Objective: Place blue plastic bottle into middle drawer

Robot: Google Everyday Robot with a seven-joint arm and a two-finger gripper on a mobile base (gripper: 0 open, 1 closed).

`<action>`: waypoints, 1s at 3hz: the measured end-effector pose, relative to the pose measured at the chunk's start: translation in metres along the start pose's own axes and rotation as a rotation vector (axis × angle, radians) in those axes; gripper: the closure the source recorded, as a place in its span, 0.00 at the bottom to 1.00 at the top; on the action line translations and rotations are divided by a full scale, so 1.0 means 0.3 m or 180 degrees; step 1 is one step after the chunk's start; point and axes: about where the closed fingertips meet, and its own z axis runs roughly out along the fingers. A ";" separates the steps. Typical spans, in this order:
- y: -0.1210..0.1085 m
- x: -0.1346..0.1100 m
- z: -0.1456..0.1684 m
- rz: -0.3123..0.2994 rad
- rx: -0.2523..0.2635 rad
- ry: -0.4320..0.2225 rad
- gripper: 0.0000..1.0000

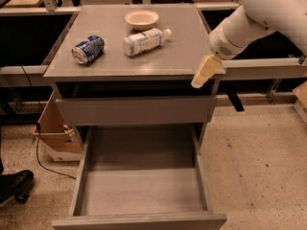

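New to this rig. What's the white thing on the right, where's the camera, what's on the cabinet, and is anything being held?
The white thing is a robot arm on a mobile base. The tan piece at its end is the gripper, the part that grabs things. There is one picture from one camera, which looks down at the front of a grey cabinet; its mount isn't on record.

On the cabinet top lie a plastic bottle with a blue-and-white label, on its side, a dented blue can to its left, and a small bowl behind them. The upper drawer is closed. The lower drawer is pulled open, with nothing visible inside.

The gripper hangs by the cabinet's front right corner, apart from the bottle. I see nothing held.
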 end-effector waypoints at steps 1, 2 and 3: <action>-0.097 -0.066 0.104 -0.0027 0.0083 -0.0134 0.00; -0.224 -0.198 0.178 -0.0187 0.0195 -0.0299 0.00; -0.329 -0.346 0.271 -0.0365 0.0246 -0.0459 0.00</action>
